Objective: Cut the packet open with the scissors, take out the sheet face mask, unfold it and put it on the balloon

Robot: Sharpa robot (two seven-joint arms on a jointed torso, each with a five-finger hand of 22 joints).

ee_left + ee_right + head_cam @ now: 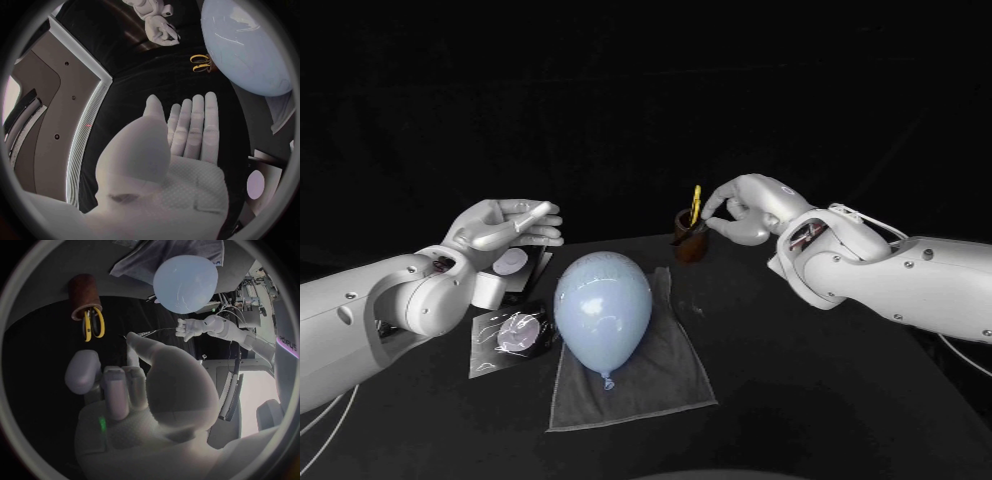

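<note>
Scissors [697, 198] stand in the cup [691, 243]; I'd thread the closed fingers [715, 209] of my right hand [740, 214] squarely through the loops, left hand [509, 225] hovers released

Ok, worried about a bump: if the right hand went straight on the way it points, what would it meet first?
Probably the scissors, handles up in the brown holder, just ahead of the right hand; depth is hard to judge.

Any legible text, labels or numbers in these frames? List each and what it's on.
No text can be read for certain.
Packet: pale round mark, no letters legible.
Grey panel at the rim of the right wrist view: small dark lettering, too blurred to read.
</note>
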